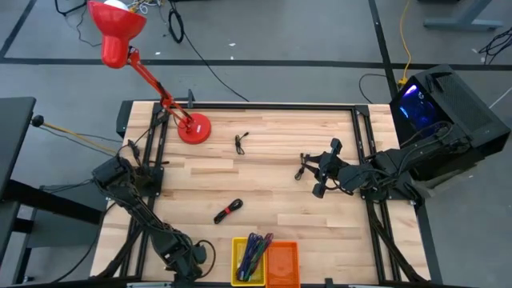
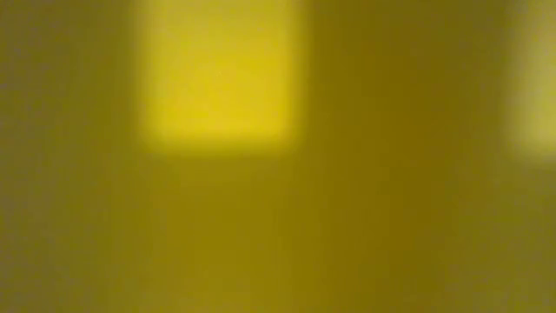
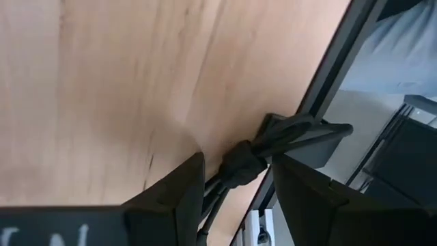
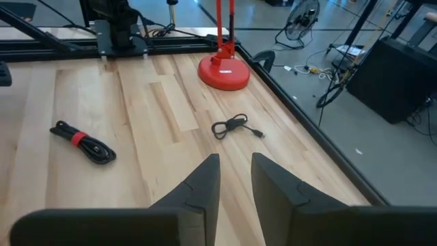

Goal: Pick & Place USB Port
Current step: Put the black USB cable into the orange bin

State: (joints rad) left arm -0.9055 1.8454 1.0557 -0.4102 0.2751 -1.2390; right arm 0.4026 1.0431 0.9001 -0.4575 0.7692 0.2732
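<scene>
A small black cable (image 1: 240, 142) lies loose on the wooden table (image 1: 264, 192) at the far middle; it also shows in the right wrist view (image 4: 235, 127). A coiled black cable with a red tie (image 1: 228, 211) lies nearer the front, and shows in the right wrist view too (image 4: 85, 144). My right gripper (image 1: 301, 166) hovers right of centre, pointing toward the table's left. Its fingers (image 4: 205, 186) are slightly apart and empty. My left gripper (image 1: 190, 260) waits at the near edge, open (image 3: 235, 198).
A red desk lamp stands on its base (image 1: 194, 129) at the far left. A yellow bin (image 1: 250, 258) holding several cables and an orange bin (image 1: 282, 264) stand at the near edge. The low view is filled by a yellow blur. A dark strapped cable bundle (image 3: 240, 162) lies by the table frame.
</scene>
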